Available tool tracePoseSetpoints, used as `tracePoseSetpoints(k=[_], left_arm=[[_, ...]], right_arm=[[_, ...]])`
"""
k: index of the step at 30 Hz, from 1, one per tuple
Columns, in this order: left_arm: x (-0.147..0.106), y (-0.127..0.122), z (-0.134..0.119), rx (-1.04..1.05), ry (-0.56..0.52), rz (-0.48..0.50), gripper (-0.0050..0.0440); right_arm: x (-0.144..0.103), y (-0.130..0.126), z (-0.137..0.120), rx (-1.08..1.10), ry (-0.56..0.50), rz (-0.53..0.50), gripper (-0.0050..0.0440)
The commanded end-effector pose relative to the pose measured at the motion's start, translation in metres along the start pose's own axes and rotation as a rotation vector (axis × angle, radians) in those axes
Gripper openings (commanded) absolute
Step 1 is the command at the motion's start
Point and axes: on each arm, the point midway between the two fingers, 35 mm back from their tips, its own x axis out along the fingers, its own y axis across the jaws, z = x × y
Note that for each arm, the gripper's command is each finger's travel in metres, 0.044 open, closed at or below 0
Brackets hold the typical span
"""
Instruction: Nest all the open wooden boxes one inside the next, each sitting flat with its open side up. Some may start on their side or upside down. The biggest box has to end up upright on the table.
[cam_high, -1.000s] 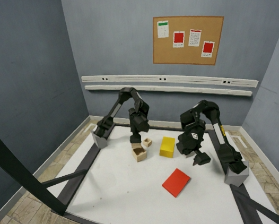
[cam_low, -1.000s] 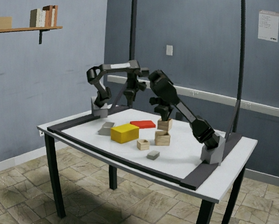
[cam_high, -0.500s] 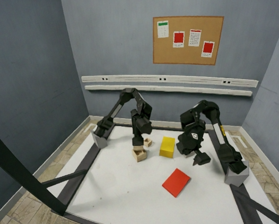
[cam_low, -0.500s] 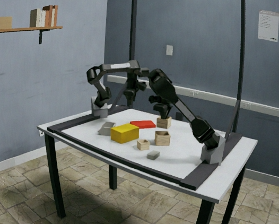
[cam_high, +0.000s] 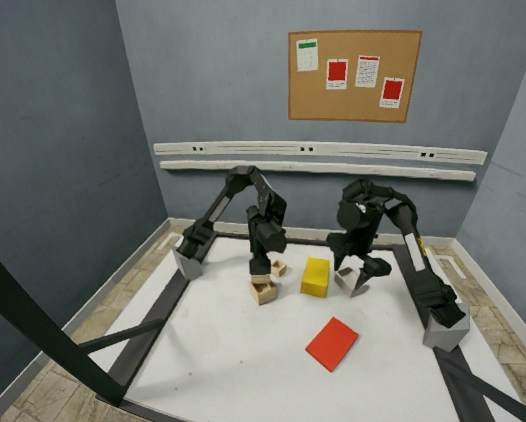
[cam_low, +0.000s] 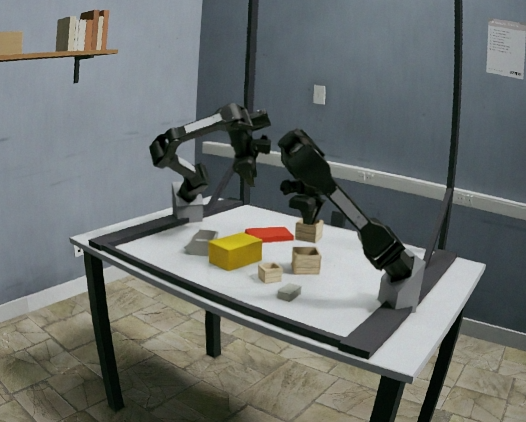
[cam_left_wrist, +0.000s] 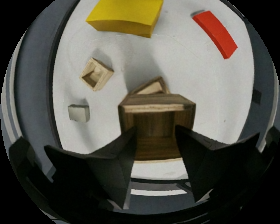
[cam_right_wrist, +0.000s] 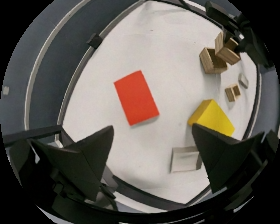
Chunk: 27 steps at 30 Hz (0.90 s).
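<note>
My left gripper (cam_high: 260, 270) (cam_low: 310, 219) (cam_left_wrist: 156, 130) holds a wooden box (cam_high: 260, 279) (cam_low: 308, 231) (cam_left_wrist: 157, 107) by its inside, fingertips spread against the inner walls. That box hangs open side up above the table, near and partly over another wooden box (cam_high: 265, 295) (cam_low: 306, 265) (cam_right_wrist: 212, 64), which stands open side up and is mostly hidden in the left wrist view. A small wooden box (cam_high: 278, 268) (cam_low: 270, 273) (cam_left_wrist: 96, 75) (cam_right_wrist: 232, 93) stands open side up beside them. My right gripper (cam_high: 348, 276) (cam_low: 250, 183) (cam_right_wrist: 154, 129) is open and empty, high above the table.
A yellow block (cam_high: 315, 277) (cam_low: 235, 251) (cam_left_wrist: 125, 17) (cam_right_wrist: 212, 117) stands between the arms. A red slab (cam_high: 332, 344) (cam_low: 270, 234) (cam_right_wrist: 136, 98) lies flat. A grey angular piece (cam_low: 201, 242) (cam_right_wrist: 185, 160) lies near the right arm. A small grey block (cam_low: 289, 292) (cam_left_wrist: 79, 113) lies near the small box.
</note>
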Motion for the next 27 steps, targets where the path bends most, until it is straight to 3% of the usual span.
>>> tracePoseSetpoints(k=[1,3,9,15,18,20,27], left_arm=[[-0.004,0.000,0.003,-0.011,-0.007,-0.011,0.0257],[-0.004,0.000,0.003,-0.011,-0.007,-0.011,0.0257],[-0.004,0.000,0.003,-0.011,-0.007,-0.011,0.0257],[-0.004,0.000,0.003,-0.011,-0.007,-0.011,0.0257],[-0.004,0.000,0.003,-0.011,-0.007,-0.011,0.0257],[-0.004,0.000,0.003,-0.011,-0.007,-0.011,0.0257],[-0.004,0.000,0.003,-0.011,-0.007,-0.011,0.0257]], right_arm=[[-0.037,-0.027,0.011,-0.064,-0.186,0.078,0.0400],[-0.037,-0.027,0.011,-0.064,-0.186,0.078,0.0400],[-0.074,-0.072,0.003,-0.141,-0.423,0.115,0.0400],[-0.099,-0.124,-0.021,-0.192,-0.652,0.114,0.0400],[-0.104,-0.149,-0.036,-0.209,-0.752,0.099,0.0400],[-0.104,-0.149,-0.036,-0.209,-0.752,0.099,0.0400],[-0.098,-0.212,-0.086,-0.222,-0.980,0.034,0.0400]])
